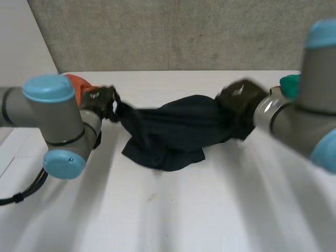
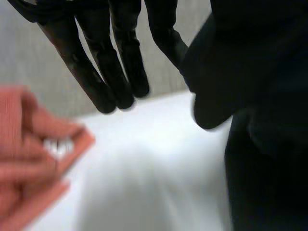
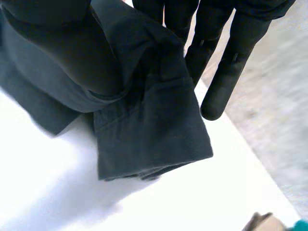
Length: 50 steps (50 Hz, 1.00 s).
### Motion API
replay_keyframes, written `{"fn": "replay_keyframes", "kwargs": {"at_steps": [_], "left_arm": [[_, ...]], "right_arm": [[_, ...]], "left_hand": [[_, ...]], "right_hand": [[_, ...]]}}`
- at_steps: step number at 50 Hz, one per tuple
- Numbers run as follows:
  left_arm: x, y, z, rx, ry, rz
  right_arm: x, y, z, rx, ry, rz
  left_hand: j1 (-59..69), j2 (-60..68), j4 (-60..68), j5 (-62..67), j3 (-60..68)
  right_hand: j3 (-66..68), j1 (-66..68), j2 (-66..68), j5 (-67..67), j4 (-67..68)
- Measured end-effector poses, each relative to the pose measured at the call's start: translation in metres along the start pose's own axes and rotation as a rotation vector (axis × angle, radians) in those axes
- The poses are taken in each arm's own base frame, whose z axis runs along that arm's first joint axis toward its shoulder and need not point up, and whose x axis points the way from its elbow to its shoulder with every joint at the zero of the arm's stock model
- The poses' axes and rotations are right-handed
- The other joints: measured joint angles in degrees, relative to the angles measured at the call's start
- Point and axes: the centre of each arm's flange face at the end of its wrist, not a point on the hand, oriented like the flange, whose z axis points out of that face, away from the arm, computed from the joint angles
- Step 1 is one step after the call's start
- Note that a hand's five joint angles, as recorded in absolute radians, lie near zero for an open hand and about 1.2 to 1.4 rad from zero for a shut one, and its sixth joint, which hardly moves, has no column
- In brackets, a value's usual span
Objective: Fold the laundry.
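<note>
A dark navy garment hangs stretched between my two hands, its lower part sagging onto the white table. My left hand holds the garment's left end, which is drawn to a point there. In the left wrist view the fingers reach out nearly straight, and the dark cloth hangs at the thumb side. My right hand grips the right end. In the right wrist view its thumb presses a hemmed end of the cloth against the fingers.
An orange cloth lies behind my left hand and sits off to the side of its fingers. A teal item lies at the far right near my right arm. A grey wall runs along the table's far edge.
</note>
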Motion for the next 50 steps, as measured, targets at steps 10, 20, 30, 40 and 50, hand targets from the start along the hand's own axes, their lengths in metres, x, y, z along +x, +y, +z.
{"fn": "replay_keyframes", "kwargs": {"at_steps": [10,20,30,40,50], "left_arm": [[-0.009,-0.018,-0.02,-0.002,0.031,0.075],[0.024,-0.064,-0.081,0.132,0.135,0.162],[0.042,-0.043,-0.1,0.129,0.031,0.322],[0.071,-0.021,-0.135,0.073,0.139,0.317],[0.088,0.047,-0.137,-0.134,0.16,0.273]], "right_arm": [[-0.032,0.028,0.015,-0.027,0.051,0.011],[-0.02,0.026,0.009,-0.015,0.125,0.042],[-0.013,0.026,0.003,-0.029,0.168,0.047],[-0.01,0.021,0.002,-0.006,0.184,0.046],[-0.008,0.016,-0.003,0.013,0.194,0.056]], "left_hand": [[-11.19,-28.46,-28.76,-29.52,-28.35],[-11.19,-30.06,-30.13,-30.91,-29.8],[-11.19,-30.12,-30.26,-31.57,-29.8],[-11.19,-30.12,-30.26,-30.32,-29.83],[-11.19,-35.83,-36.01,-35.24,-35.33]], "right_hand": [[0.0,0.0,0.0,0.01,0.0],[0.0,0.0,0.0,0.7,0.0],[0.0,0.0,0.0,0.7,0.0],[0.0,0.0,0.0,0.69,0.01],[0.0,0.0,0.0,0.7,0.01]]}}
